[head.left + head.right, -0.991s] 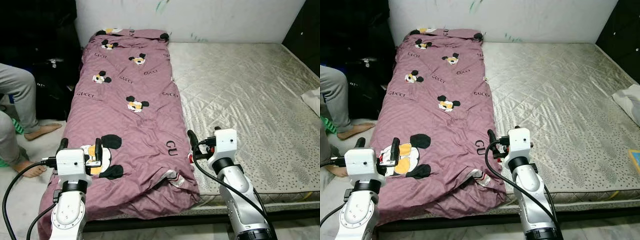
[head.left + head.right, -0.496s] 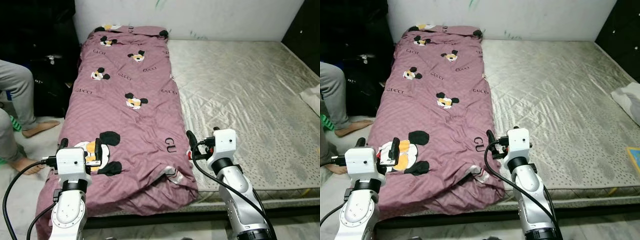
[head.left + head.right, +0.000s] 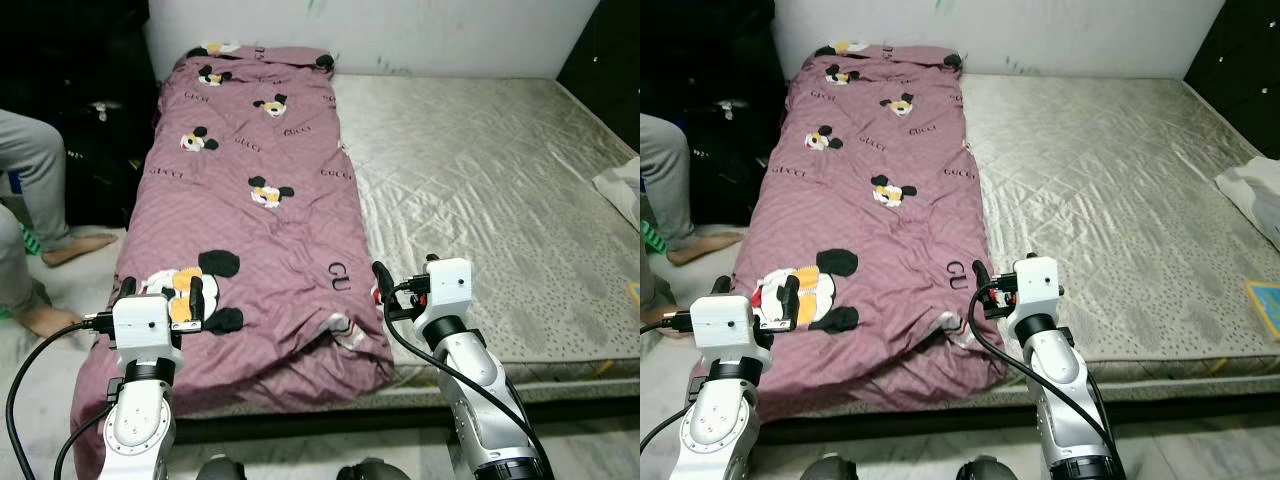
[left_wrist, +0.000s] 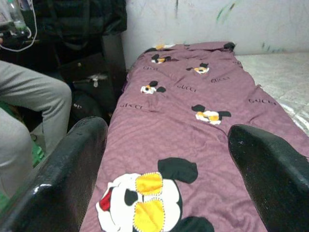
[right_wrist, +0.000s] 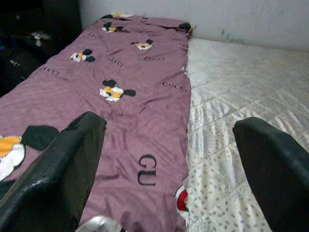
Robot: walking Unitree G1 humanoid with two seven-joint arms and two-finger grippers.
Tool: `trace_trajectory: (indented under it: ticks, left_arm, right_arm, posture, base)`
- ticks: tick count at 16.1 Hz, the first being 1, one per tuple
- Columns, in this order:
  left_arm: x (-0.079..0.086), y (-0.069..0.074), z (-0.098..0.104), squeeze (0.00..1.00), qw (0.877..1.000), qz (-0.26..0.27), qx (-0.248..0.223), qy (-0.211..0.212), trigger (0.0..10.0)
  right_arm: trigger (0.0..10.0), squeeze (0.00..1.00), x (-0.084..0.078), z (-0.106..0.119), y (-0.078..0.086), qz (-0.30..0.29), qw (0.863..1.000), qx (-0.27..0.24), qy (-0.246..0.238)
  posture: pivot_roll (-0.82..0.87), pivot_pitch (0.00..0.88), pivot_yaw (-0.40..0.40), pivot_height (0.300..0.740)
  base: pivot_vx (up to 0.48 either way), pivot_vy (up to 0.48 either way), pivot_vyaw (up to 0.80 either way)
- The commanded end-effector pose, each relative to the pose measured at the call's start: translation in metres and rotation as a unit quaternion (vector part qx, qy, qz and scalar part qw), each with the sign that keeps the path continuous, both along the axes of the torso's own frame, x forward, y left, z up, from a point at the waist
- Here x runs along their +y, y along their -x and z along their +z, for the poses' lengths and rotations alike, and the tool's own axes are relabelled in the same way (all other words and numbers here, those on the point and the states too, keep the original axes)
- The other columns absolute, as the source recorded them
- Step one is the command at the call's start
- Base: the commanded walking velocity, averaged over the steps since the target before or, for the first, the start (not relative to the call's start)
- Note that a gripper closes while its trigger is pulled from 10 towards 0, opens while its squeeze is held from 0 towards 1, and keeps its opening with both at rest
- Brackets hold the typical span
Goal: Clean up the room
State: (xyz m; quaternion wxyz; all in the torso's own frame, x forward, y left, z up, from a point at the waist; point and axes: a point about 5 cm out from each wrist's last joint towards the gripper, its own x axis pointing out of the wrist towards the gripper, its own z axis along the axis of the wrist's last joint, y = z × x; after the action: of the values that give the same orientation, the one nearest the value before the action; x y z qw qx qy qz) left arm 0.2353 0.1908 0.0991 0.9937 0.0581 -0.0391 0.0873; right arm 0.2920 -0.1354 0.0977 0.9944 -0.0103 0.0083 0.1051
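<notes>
1. Two grippers sit low in your head views, and both have their black fingers spread apart with nothing between them. The left gripper [image 3: 160, 300] is at the lower left, over the near end of the quilt; the right gripper [image 3: 400, 295] is at lower centre, just beside the quilt's right edge, over the mattress.

2. Look along the left wrist camera and you see one finger [image 4: 63, 179] on each side of the frame, with the big cartoon mouse print [image 4: 149, 203] lying between them, farther off.

3. Your right wrist camera shows its fingers [image 5: 58, 169] framing the line where the quilt's edge meets the bare mattress, with the "GU" lettering [image 5: 146, 176] in the lower middle.

4. The quilt [image 3: 260, 210] is your task item. It is a mauve-purple cover with a fine checked weave, scattered mouse figures and dark lettering. It runs in a long strip from the upper left of the head view to the lower centre, covering the left part of the bed. Its near corner [image 3: 345, 340] is bunched and turned up, showing a pale lining.

5. To the right, the mattress [image 3: 500, 190] lies uncovered: pale, quilted, shiny. A white cloth [image 3: 622, 190] rests at its right edge.

6. At the far left, a person's legs in grey trousers [image 3: 35, 180] stand on the floor with bare feet [image 3: 75, 248], beside dark bags [image 3: 95, 130].
</notes>
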Motion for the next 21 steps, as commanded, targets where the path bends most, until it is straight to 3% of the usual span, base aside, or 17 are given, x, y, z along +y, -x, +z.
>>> trace_trajectory:
  ticks: [1,10,21]
  left_arm:
    - [0.0010,-0.0007,-0.0002,0.00,1.000,0.007,0.002,0.003,10.0]
    - [0.0014,-0.0033,-0.0007,0.00,1.000,0.009,0.003,0.004,10.0]
    - [-0.0010,-0.0032,0.0007,0.00,1.000,-0.001,-0.007,0.014,10.0]
  right_arm:
    - [10.0,0.00,-0.0002,-0.0019,-0.0005,0.001,1.000,0.006,0.002]
    - [10.0,0.00,0.0010,-0.0029,-0.0023,0.006,1.000,0.007,0.005]
    - [10.0,0.00,0.0022,-0.0047,-0.0048,0.011,1.000,0.007,0.007]
  posture:
    - [0.05,0.122,-0.043,0.681]
    - [0.05,0.119,-0.044,0.591]
    - [0.05,0.109,-0.047,0.591]
  base:
    - [0.000,0.000,0.00]
    - [0.000,0.000,0.00]
    - [0.047,0.000,0.00]
